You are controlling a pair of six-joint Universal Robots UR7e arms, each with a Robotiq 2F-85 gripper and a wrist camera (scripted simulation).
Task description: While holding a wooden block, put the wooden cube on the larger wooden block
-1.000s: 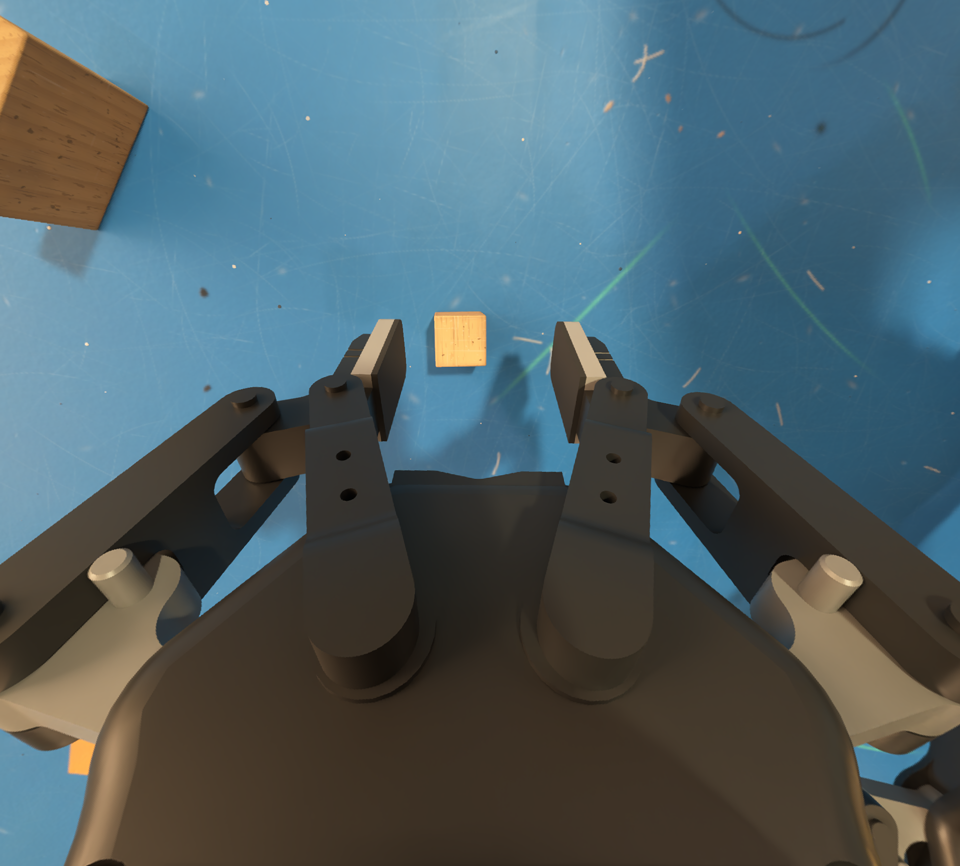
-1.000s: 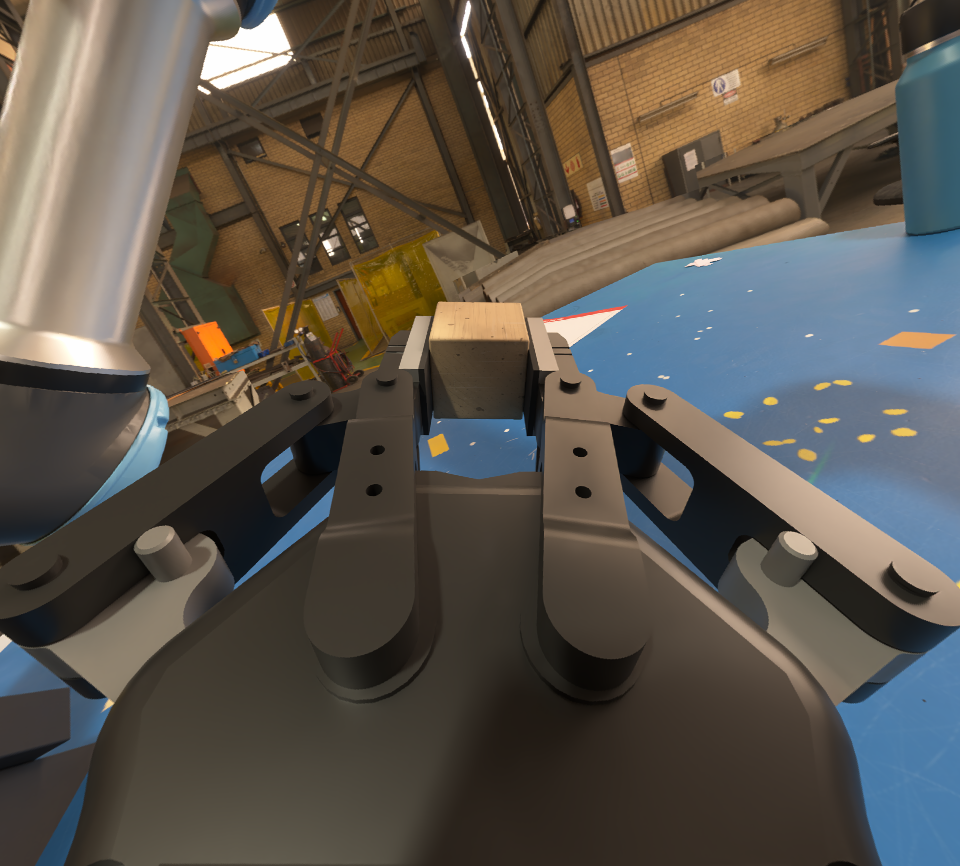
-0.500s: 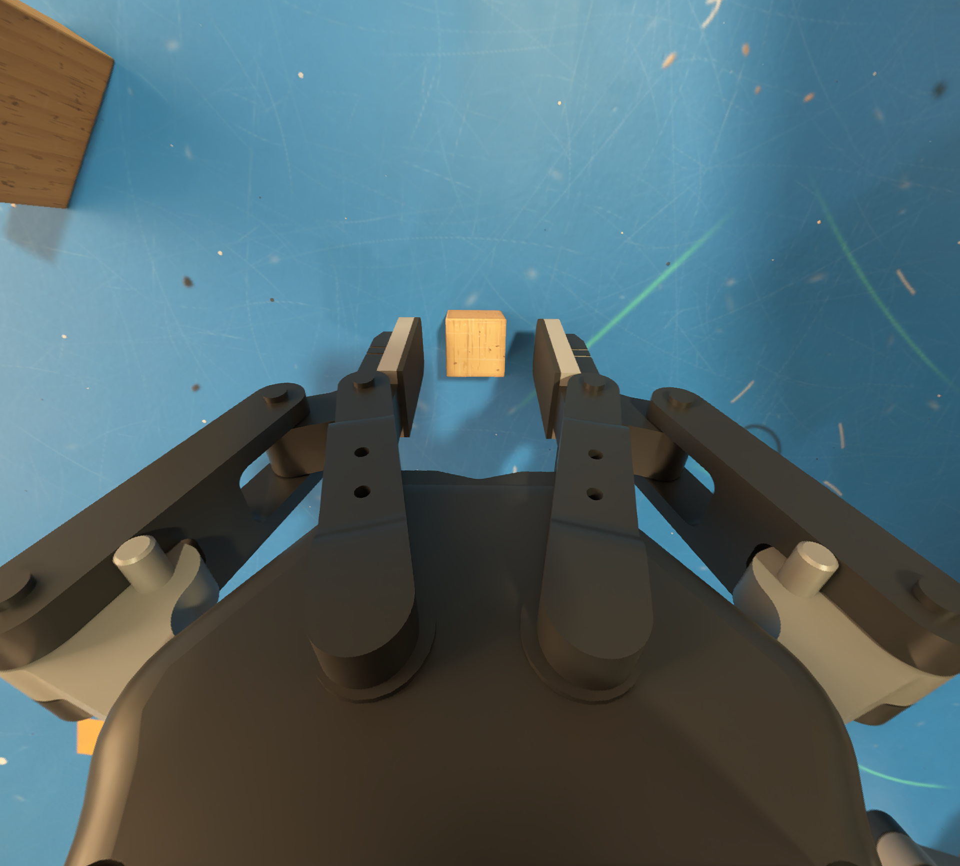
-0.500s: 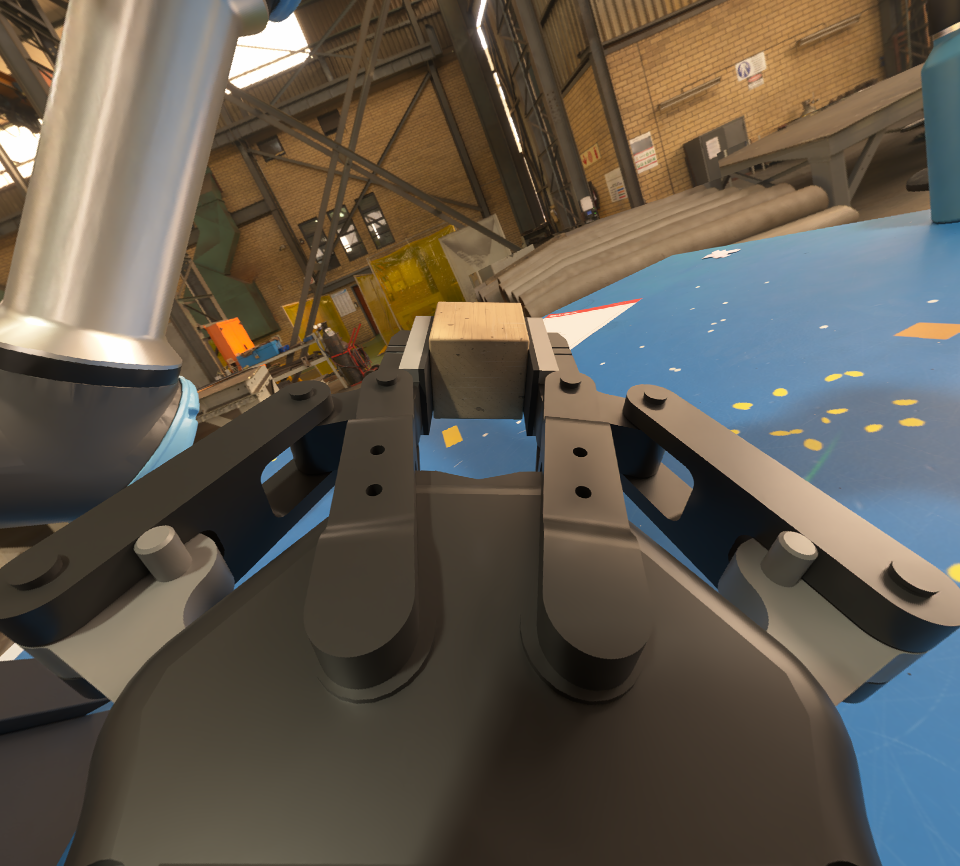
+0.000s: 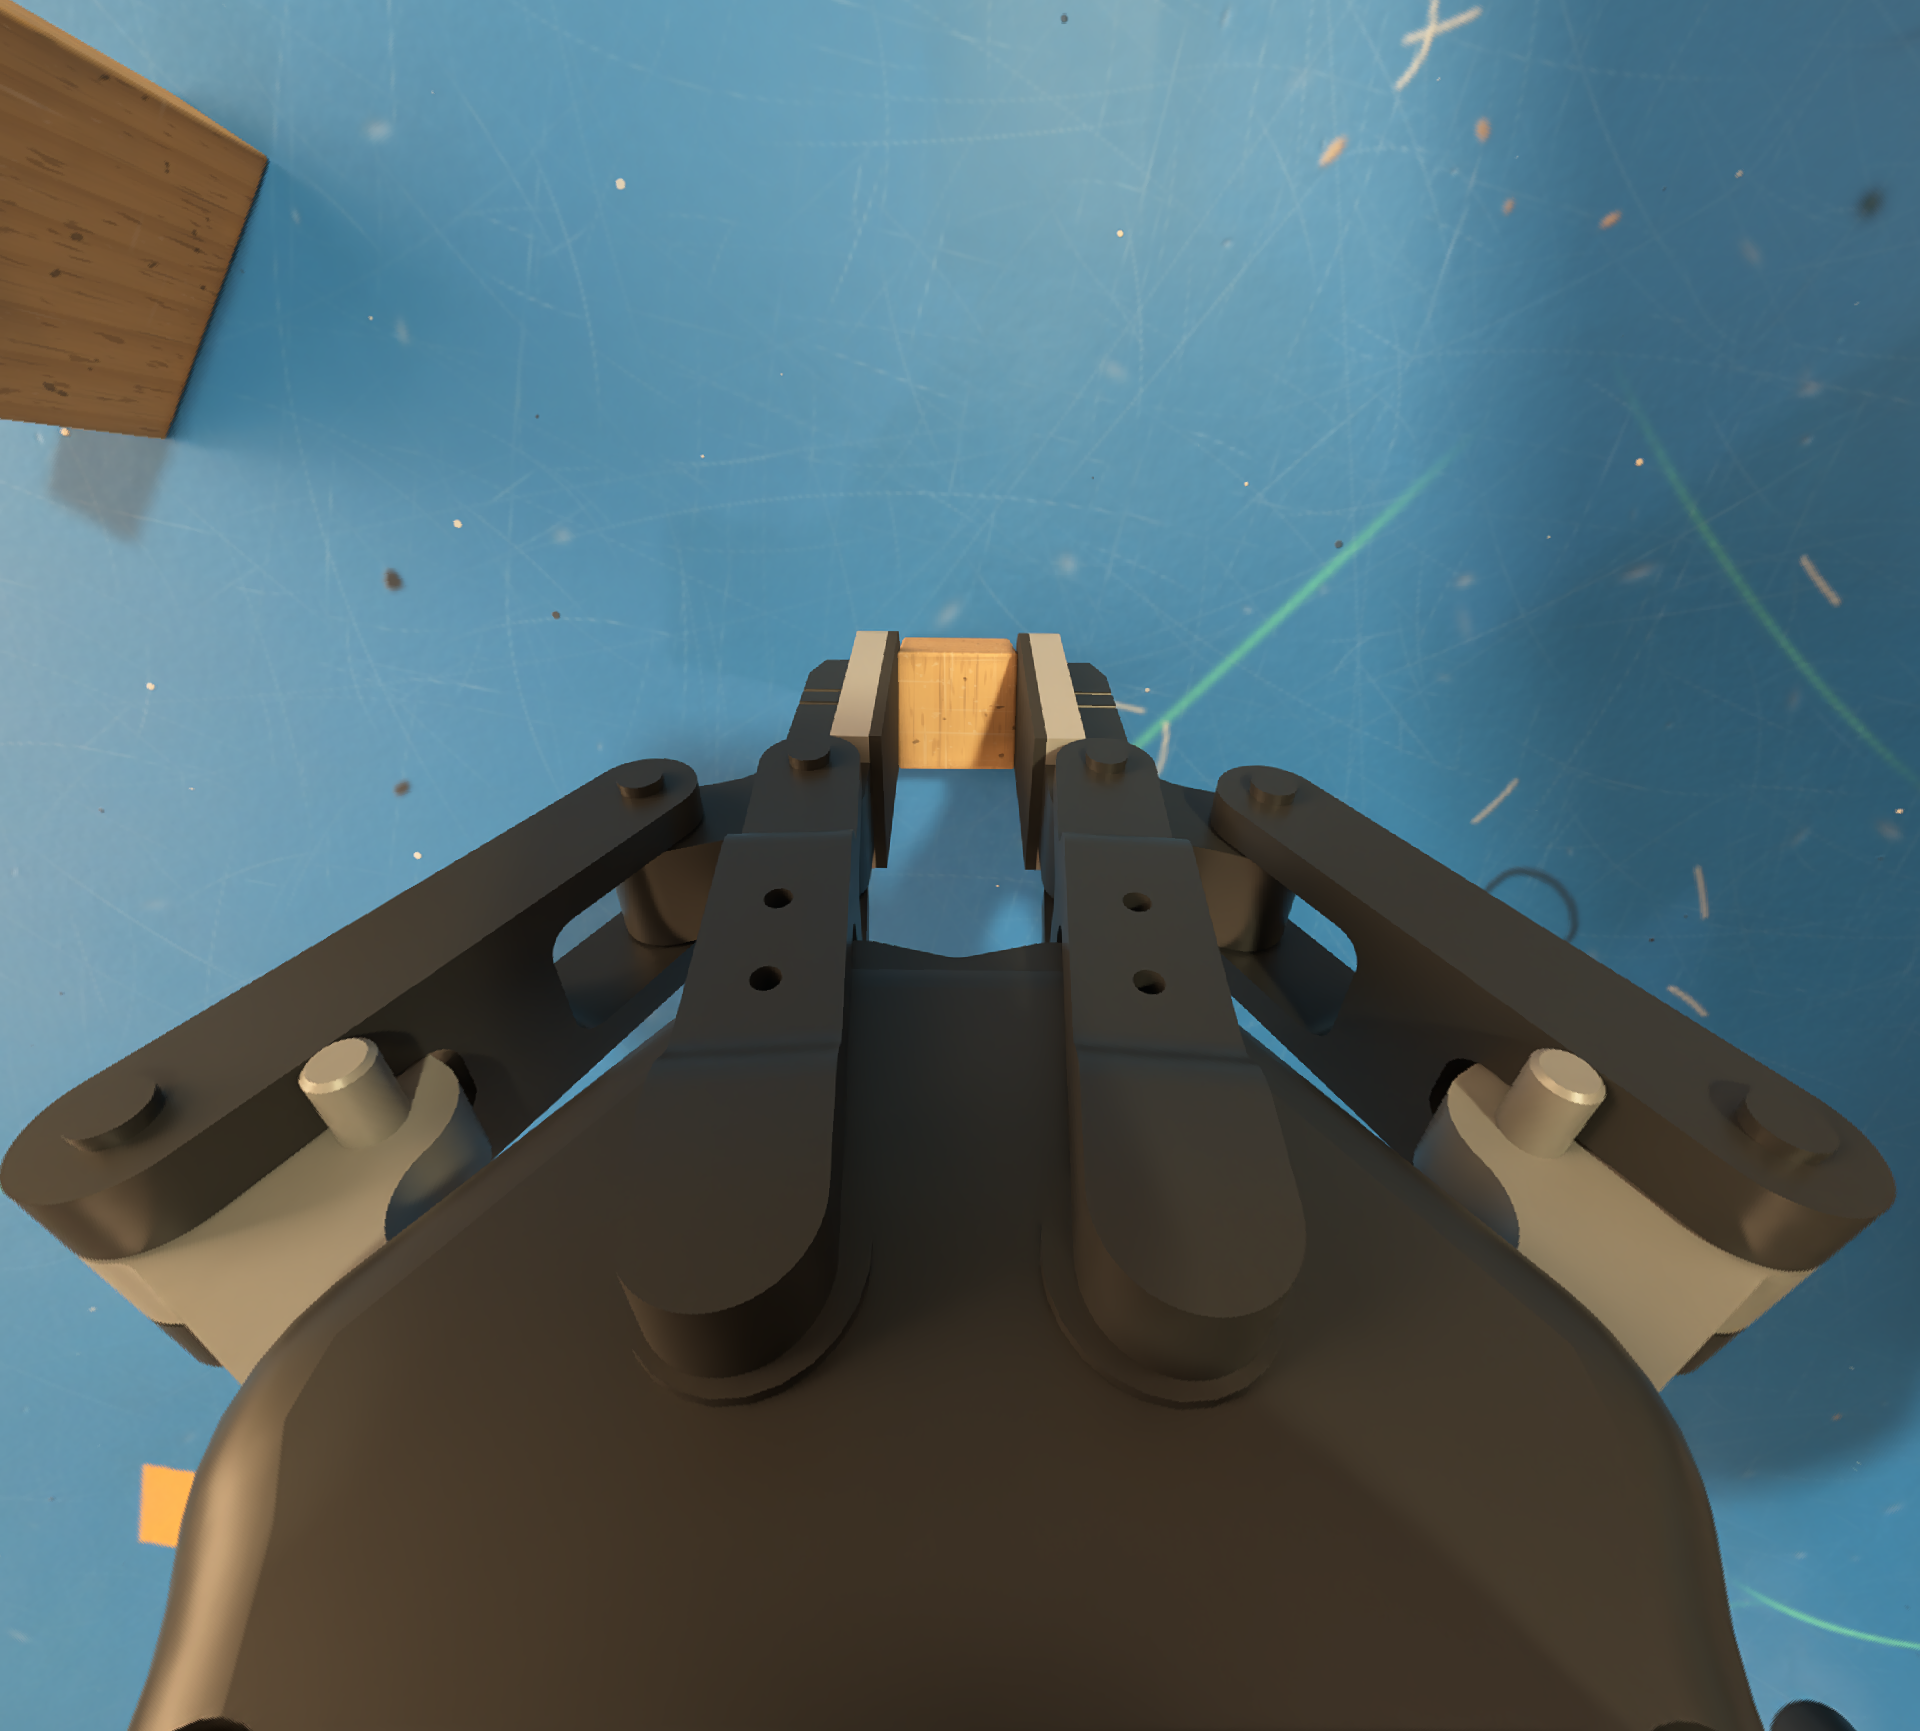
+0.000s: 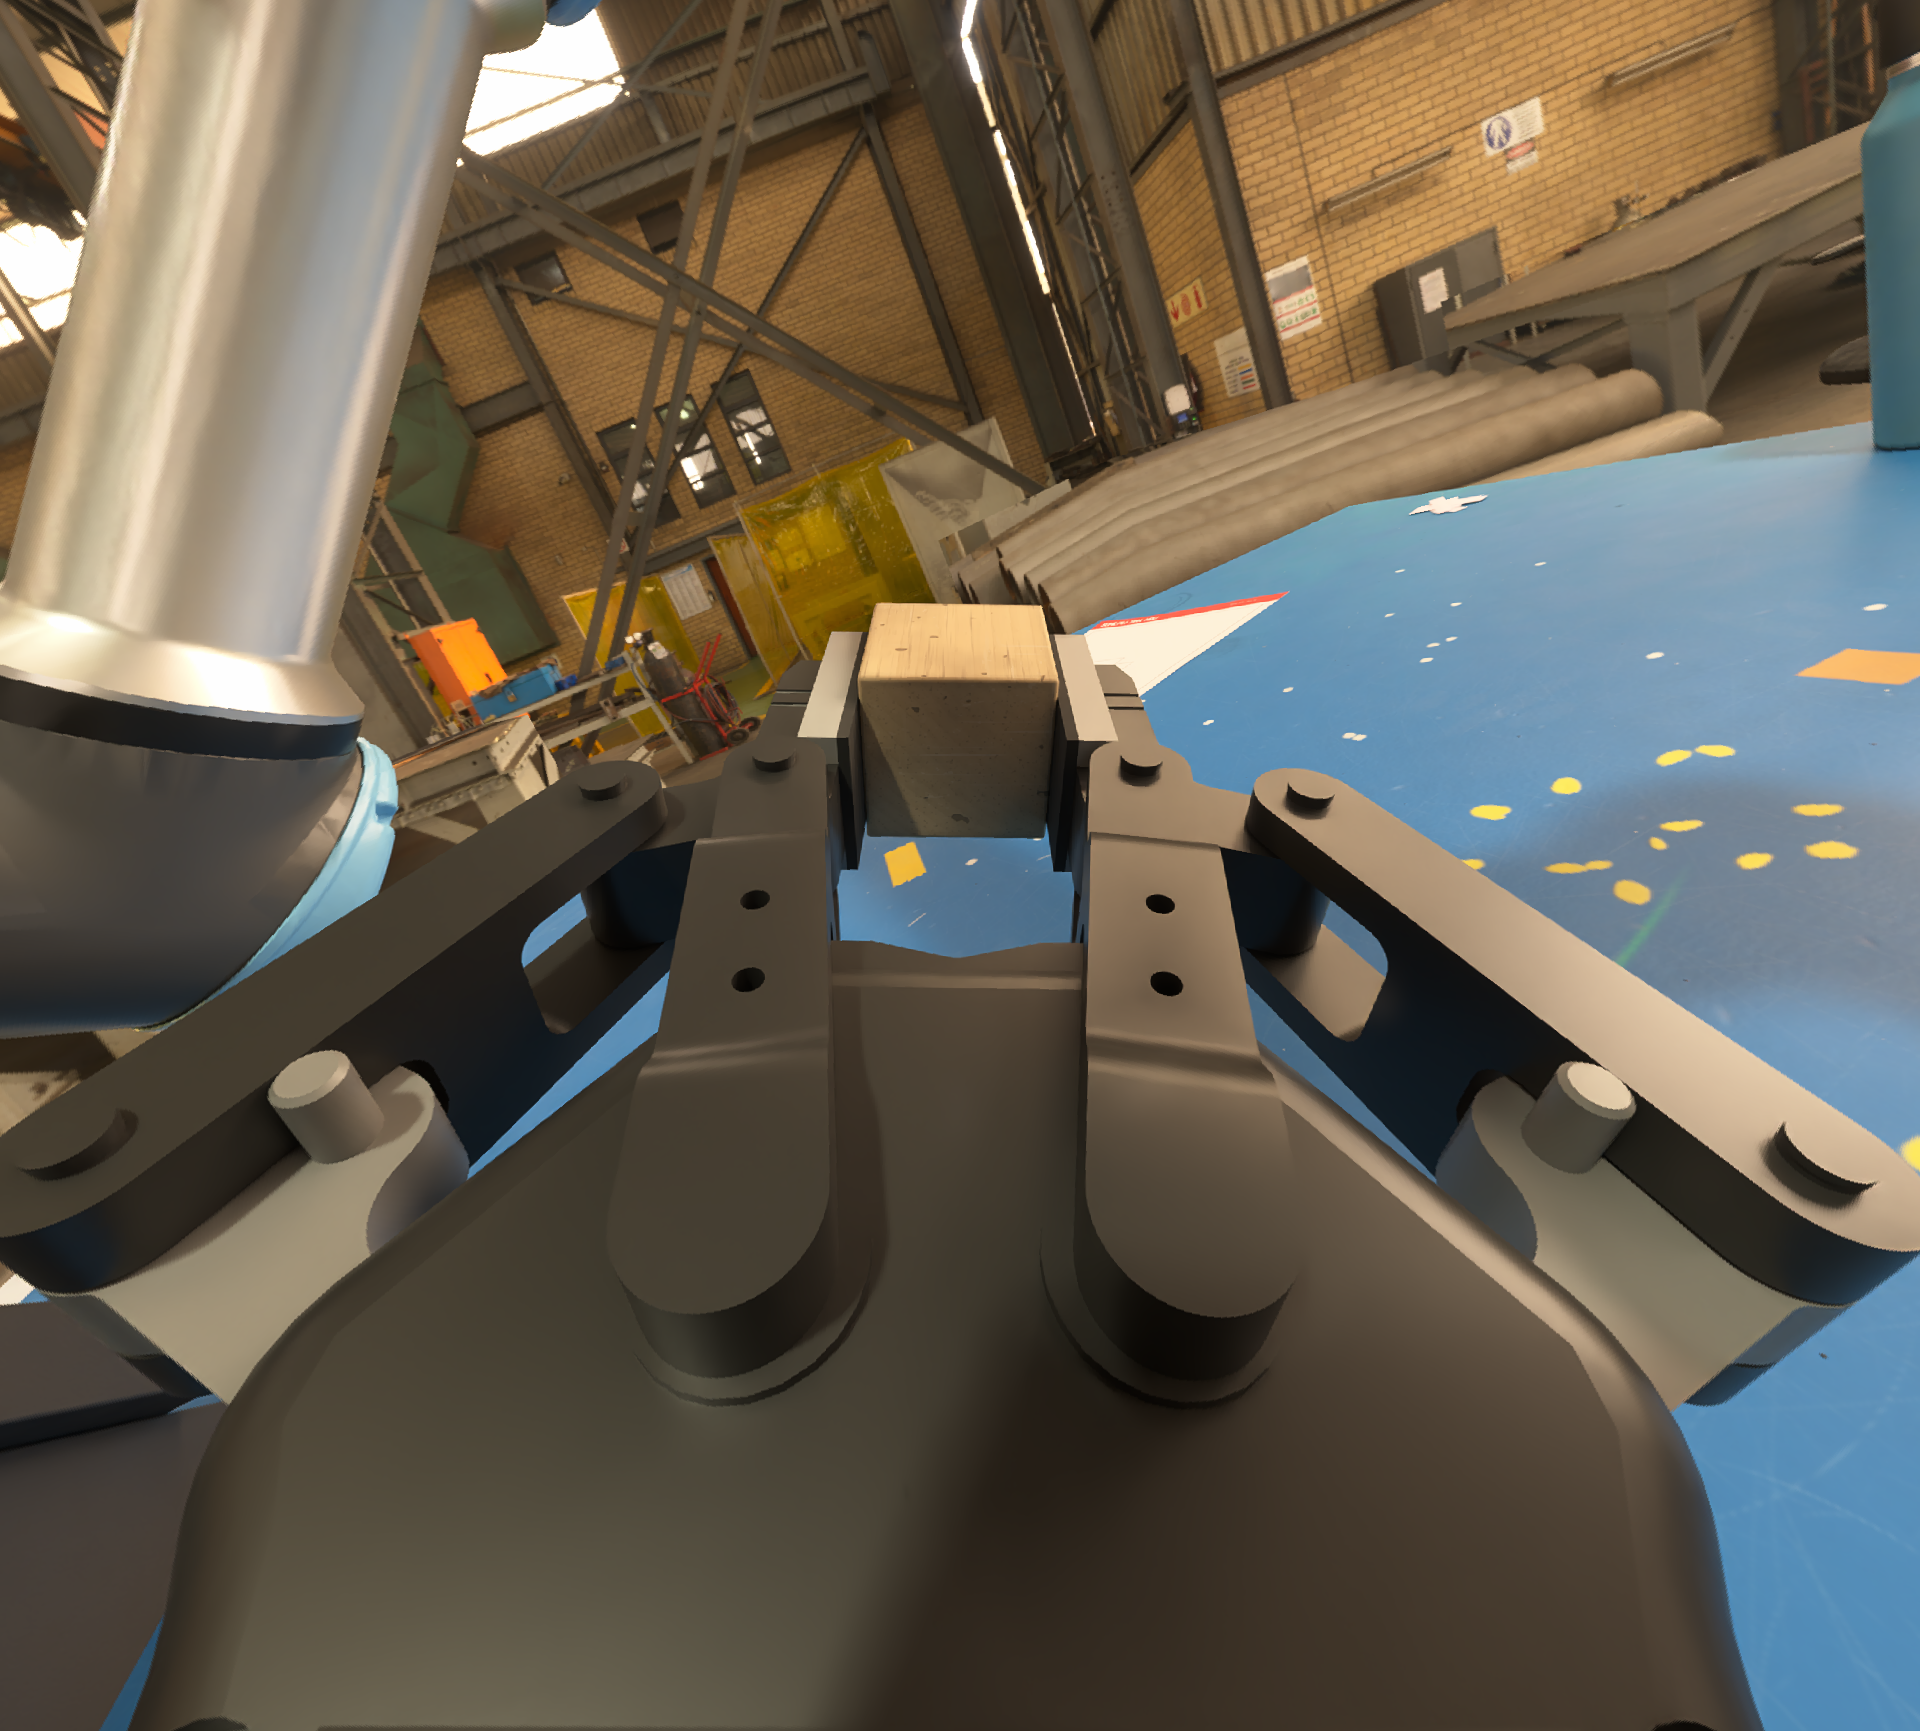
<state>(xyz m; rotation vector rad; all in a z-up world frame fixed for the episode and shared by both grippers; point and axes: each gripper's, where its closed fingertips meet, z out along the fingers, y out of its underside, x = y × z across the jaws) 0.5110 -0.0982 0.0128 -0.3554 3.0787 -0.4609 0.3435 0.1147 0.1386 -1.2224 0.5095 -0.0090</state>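
Note:
In the left wrist view my left gripper [image 5: 956, 699] points down at the blue table and is shut on the small light wooden cube [image 5: 954, 705], both pads against its sides. The larger, darker wooden block [image 5: 99, 247] lies at the upper left edge, well apart from the gripper and partly cut off by the frame. In the right wrist view my right gripper [image 6: 954, 725] is shut on a pale wooden block [image 6: 954, 715] and holds it in the air above the table, tilted toward the hall.
The blue table [image 5: 1039, 279] is scratched and speckled. A silver and blue robot arm [image 6: 208, 331] rises at the left of the right wrist view. A blue bottle [image 6: 1891, 247] stands at the far right edge. An orange patch [image 6: 1860, 666] marks the table.
My left gripper has moved down around the small cube and its fingers have closed on it. The right gripper keeps its hold on its block and has shifted slightly.

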